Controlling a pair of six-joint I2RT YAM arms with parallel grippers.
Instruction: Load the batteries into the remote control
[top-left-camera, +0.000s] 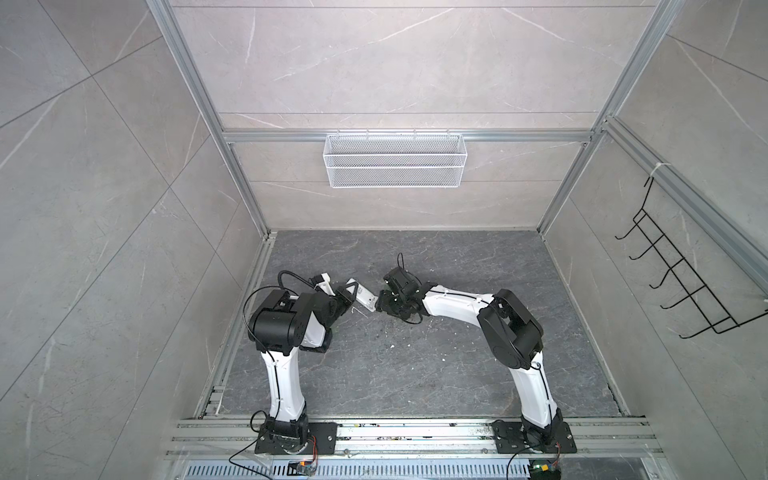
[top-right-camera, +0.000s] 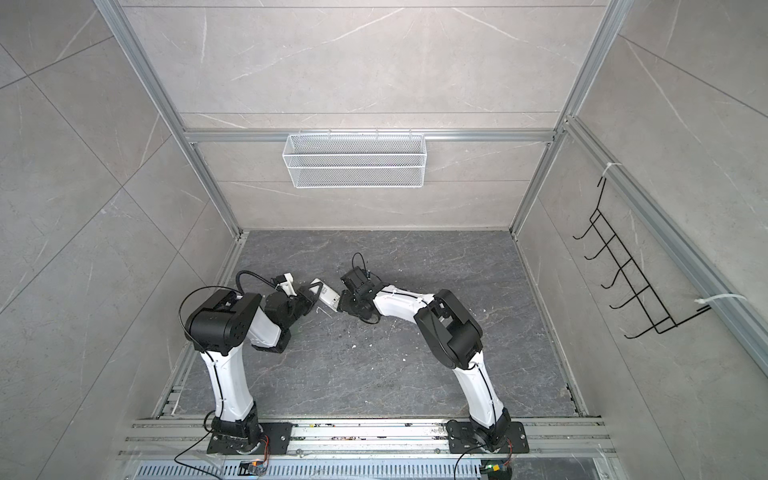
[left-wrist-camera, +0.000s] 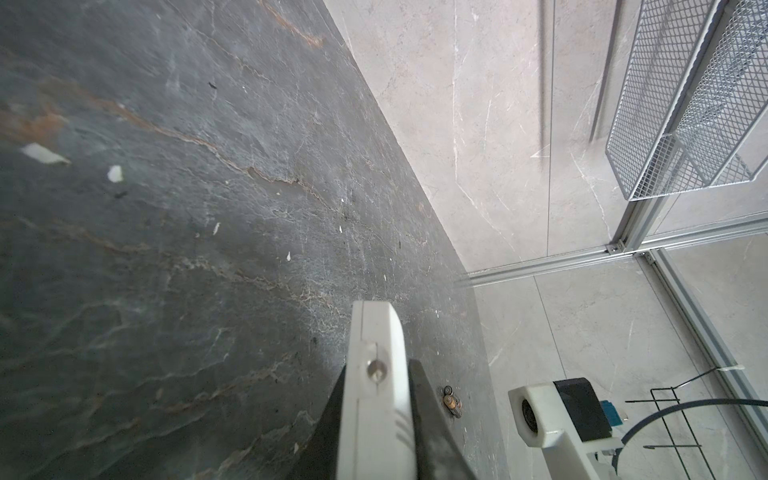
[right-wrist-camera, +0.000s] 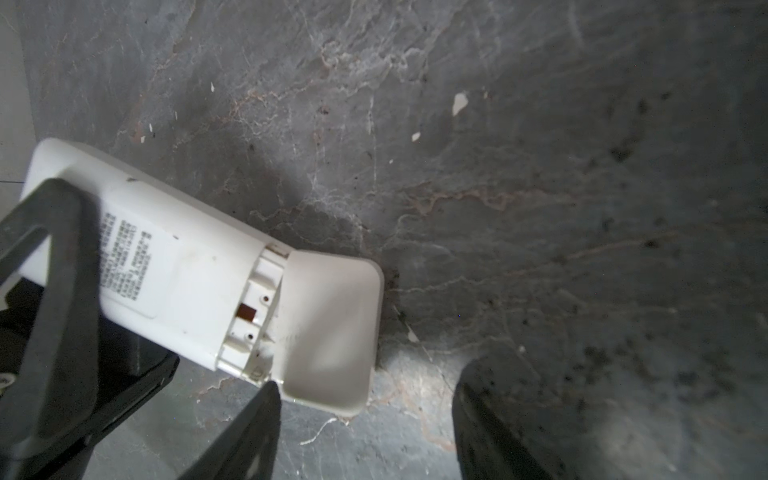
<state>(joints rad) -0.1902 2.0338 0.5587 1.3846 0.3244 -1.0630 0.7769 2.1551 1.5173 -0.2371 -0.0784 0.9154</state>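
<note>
Just above the middle of the tabletop (top-left-camera: 415, 374), the remote control (top-left-camera: 365, 297) hangs tilted in the air. In the right wrist view it shows me its back and printed label. My left gripper (top-left-camera: 347, 298) is clamped across its body and holds it clear of the surface.

At the free end the battery cover (right-wrist-camera: 332, 324) sits ajar, slid partway off and cocked. That leaves a strip of the battery compartment (right-wrist-camera: 253, 316) exposed. What I can see of it is bare plastic and a contact, no cells inside.

My right gripper (right-wrist-camera: 370, 380) sits right at that end with its jaws spread, gripping nothing. One finger (right-wrist-camera: 257, 424) is just beside the cover's corner; the other stands well clear of it.

The batteries (left-wrist-camera: 451, 401) are down on the tabletop, the pair lying close together beyond the remote, toward the right wall and apart from both grippers. I can't pick them out in the top views.

My read: this is the cover-removal step, and loading is not yet begun. The next move, as I judge it, calls for the right jaws to close on the cover's edges and draw it along the remote's length until it comes free, while the left grip holds firm. Then I set it down and go for the first cell. Polarity markings are too small to read from here.
</note>
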